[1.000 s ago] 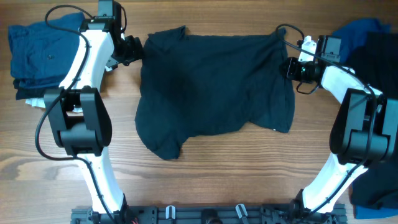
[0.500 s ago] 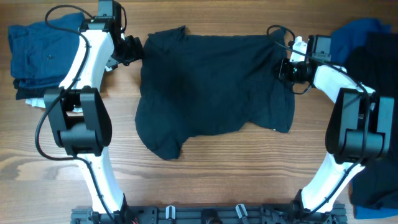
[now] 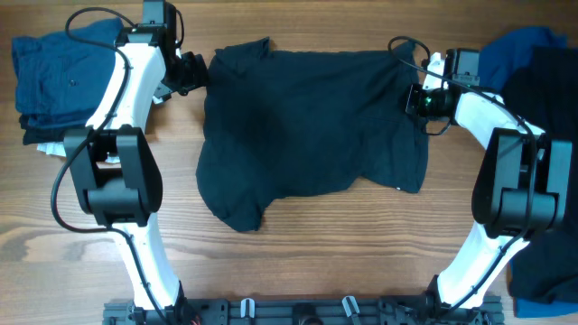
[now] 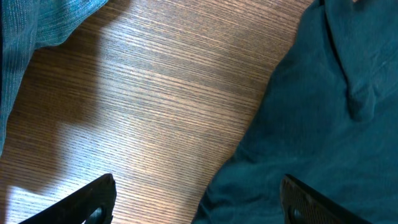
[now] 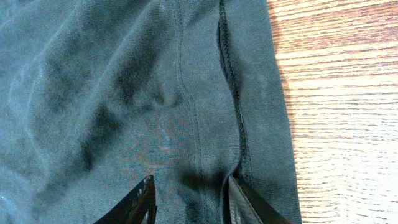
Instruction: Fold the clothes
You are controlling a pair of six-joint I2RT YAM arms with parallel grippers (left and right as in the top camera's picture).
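A near-black navy short-sleeved shirt (image 3: 307, 126) lies spread out, a little rumpled, in the middle of the wooden table (image 3: 298, 262). My left gripper (image 3: 197, 74) hovers at the shirt's far left corner. Its jaws (image 4: 198, 180) stand wide open, straddling the shirt's edge (image 4: 323, 112) and bare wood, holding nothing. My right gripper (image 3: 411, 99) is at the shirt's far right edge. In the right wrist view its two fingers (image 5: 190, 180) stand partly apart, tips down on the cloth (image 5: 112, 93) just inside the stitched hem (image 5: 231, 68). The cloth between them lies nearly flat.
A pile of mid-blue clothes (image 3: 50, 72) sits at the far left, with a scrap of white (image 3: 50, 149) under it. More blue and dark garments (image 3: 533, 63) lie at the right edge, behind the right arm. Bare wood runs along the front.
My right gripper has shifted a little to the left, onto the shirt's right edge. The left arm and the shirt have stayed put.
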